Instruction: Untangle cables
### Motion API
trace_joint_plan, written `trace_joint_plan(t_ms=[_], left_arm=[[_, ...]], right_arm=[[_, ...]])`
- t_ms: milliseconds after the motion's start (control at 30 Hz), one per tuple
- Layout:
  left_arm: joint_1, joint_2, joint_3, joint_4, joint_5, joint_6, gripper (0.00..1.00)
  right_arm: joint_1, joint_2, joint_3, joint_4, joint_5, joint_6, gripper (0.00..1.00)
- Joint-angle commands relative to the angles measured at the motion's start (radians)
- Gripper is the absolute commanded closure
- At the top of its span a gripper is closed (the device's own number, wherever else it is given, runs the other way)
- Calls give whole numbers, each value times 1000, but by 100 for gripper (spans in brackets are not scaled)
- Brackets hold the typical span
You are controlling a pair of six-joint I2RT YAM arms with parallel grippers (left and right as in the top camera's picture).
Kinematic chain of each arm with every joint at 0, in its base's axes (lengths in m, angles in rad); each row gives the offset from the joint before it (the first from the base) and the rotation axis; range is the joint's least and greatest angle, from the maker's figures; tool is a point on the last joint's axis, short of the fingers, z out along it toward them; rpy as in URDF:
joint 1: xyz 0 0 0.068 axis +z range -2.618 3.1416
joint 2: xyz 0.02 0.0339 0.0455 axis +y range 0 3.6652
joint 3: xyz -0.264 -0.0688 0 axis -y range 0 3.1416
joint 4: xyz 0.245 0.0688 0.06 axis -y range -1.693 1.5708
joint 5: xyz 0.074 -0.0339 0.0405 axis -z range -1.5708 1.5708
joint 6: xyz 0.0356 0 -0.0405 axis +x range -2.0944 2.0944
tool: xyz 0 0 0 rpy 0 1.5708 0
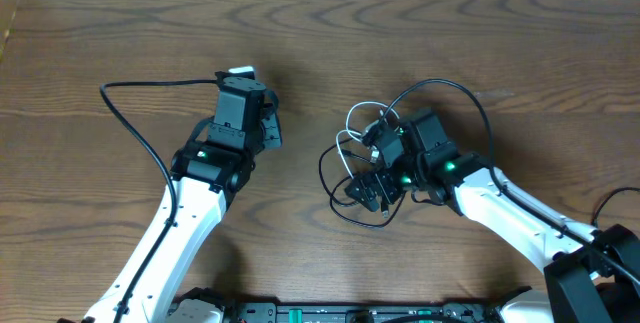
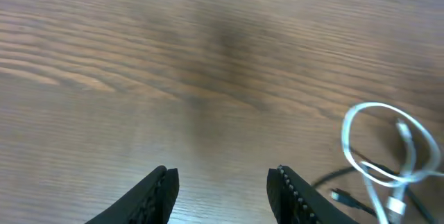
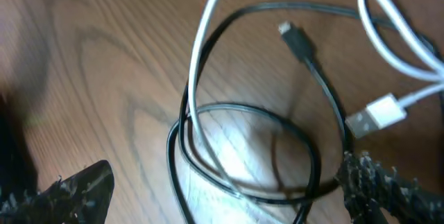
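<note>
1. Two toothed black hands are gaping, both empty: the right hand (image 3: 225, 175) over the cables (image 3: 305, 50), the left hand (image 2: 222, 179) over bare wood-grain bench (image 2: 139, 44).
2. Thin black and white loops are lying tangled on it, running off-frame.

You have bare table (image 1: 120, 33) along the far side and in the strip between the two arms. The gap between the parted fingers of the left gripper (image 2: 222, 182) is free. The cables (image 3: 236, 106) lie tangled under the wide-spread right gripper (image 3: 225, 182) and block that place. The left arm's black wire (image 1: 135, 133) loops over the left part.
</note>
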Motion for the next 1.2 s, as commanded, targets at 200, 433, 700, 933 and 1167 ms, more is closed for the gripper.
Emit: trace_joint_plan(t_ms=[200,433,700,933,1167], left_arm=[[3,-99,18,8,235,-20,53],[5,-156,18,7,225,-20,52],[5,-167,18,-19,225,-21,52],[4,-167,17,-53,225,-21,52],[4,-167,17,-55,225,-21,52]], right_arm=[[5,100,3,156,-1,-10,1],[30,171,5,218,-23,9,1],[56,194,5,217,27,64,99],[31,179,101,2,185,79,99],[-4,157,502,-525,519,75,99]])
